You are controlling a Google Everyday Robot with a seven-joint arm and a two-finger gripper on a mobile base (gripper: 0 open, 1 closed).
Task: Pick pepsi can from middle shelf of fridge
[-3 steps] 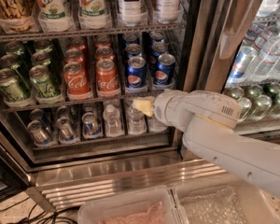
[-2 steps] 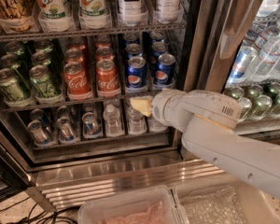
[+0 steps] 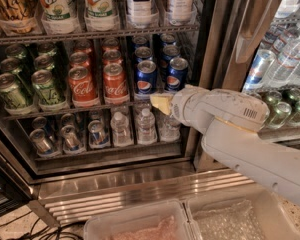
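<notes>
Cream-tipped gripper (image 3: 161, 104) on a white arm (image 3: 250, 144) reaches into the fridge (image 3: 115, 176) from the right. Its tip is at the front edge of the middle shelf (image 3: 65, 108). Gap between the fingers (image 3: 158, 103): cannot tell. Nothing seen in their hold.

Counts on that shelf:
- green cans (image 3: 47, 86): two rows
- red cans (image 3: 82, 86): two rows
- blue cans: two rows
- each row shows about three deep

Front pepsi can (image 3: 146, 77) stands upright just above-left of the fingers, apart from them. Its twin (image 3: 176, 74) is just above-right.

Room: wide gap between the can tops and the rack overhead. Steel door post (image 3: 210, 44) is close on the right of the fingers. Small water bottles (image 3: 142, 126) sit directly beneath them.

Change from a second ago: the fingers were lower, in front of the water bottles. They are now up at shelf-edge level and slightly further right. Cans unmoved.
</notes>
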